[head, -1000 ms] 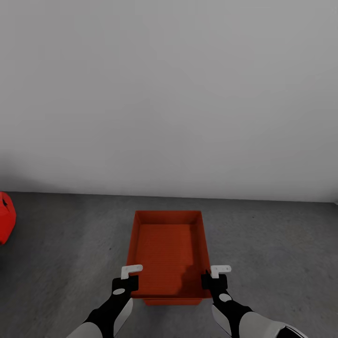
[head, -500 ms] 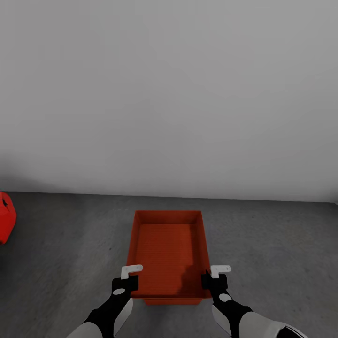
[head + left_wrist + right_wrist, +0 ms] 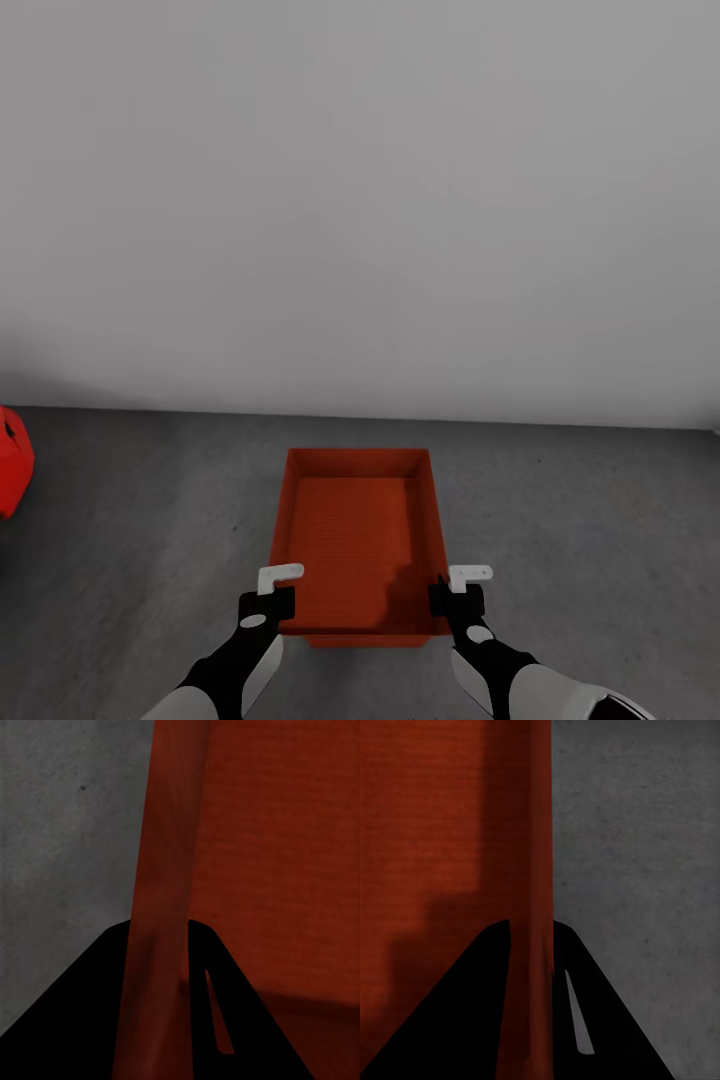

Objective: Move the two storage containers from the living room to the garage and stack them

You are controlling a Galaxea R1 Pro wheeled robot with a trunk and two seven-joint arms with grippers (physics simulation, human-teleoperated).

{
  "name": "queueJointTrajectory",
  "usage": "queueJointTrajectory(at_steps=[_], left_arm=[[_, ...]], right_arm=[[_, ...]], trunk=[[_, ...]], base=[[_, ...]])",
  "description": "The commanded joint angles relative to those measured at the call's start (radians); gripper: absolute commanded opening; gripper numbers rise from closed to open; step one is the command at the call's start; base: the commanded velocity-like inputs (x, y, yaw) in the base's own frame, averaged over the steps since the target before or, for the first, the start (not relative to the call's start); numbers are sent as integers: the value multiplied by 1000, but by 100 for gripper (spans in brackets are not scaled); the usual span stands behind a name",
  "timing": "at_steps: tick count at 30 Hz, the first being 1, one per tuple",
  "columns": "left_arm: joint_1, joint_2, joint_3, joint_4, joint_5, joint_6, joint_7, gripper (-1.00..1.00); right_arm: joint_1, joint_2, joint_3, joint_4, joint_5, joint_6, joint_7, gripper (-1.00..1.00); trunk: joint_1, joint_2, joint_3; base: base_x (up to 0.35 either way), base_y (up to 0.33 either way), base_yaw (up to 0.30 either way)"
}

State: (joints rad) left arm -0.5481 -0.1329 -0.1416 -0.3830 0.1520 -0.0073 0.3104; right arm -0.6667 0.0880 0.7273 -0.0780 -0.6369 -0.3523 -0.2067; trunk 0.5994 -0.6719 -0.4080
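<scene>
Far left edge of head view: part of a bright red object (image 3: 12, 462) sits on the floor (image 3: 140, 520), cut off by the frame, identity unclear. Floor is dark grey, speckled, matte; it meets a plain pale grey wall (image 3: 360, 200) that fills the upper half of the view. Left arm comes up from the lower edge, black and white, ending in the left gripper (image 3: 276, 592), which sits at the near left corner of the storage container (image 3: 358, 530). Left wrist view: the container's left wall (image 3: 161, 907) runs up between the two dark fingers (image 3: 82, 1020), one finger outside over grey floor, the other inside over the ribbed bottom; jaws clamped on that wall. Centre: the container is orange-red, lidless, rectangular, long axis pointing away from the robot toward the wall, well short of it. A second orange-red edge (image 3: 365, 642) shows just under its near wall; cannot tell whether that is another container beneath. Right: right gripper (image 3: 458, 592) at the near right corner, mirror of the left. Right wrist view: the right wall (image 3: 536, 870) passes between its fingers (image 3: 607, 1020), jaws closed onto it, grey floor (image 3: 645, 832) on the outer side.
</scene>
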Motion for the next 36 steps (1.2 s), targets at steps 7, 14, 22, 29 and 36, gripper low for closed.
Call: queueJointTrajectory(at_steps=[7, 14, 22, 29, 36], left_arm=[[-1, 44, 36, -2, 3, 0, 10, -100], [-1, 44, 36, -2, 3, 0, 10, -100], [-1, 44, 36, -2, 3, 0, 10, -100], [-1, 45, 35, -1, 3, 0, 10, -100], [-1, 45, 35, -1, 3, 0, 10, -100]], right_arm=[[-1, -7, -43, 0, -9, -6, 1, -100], [-1, -7, -43, 0, -8, -7, 1, -100], [-1, -7, -43, 0, -9, -6, 1, -100], [-1, -7, -43, 0, -9, -6, 1, -100], [-1, -7, -43, 0, -8, -6, 1, -100]], trunk=[[0, -1, -6], [0, -1, -7], [0, -1, -7], [0, -1, -7], [0, -1, -7]], base=[[0, 0, 0], [0, 0, 0], [0, 0, 0], [0, -50, 0], [0, -16, 0]])
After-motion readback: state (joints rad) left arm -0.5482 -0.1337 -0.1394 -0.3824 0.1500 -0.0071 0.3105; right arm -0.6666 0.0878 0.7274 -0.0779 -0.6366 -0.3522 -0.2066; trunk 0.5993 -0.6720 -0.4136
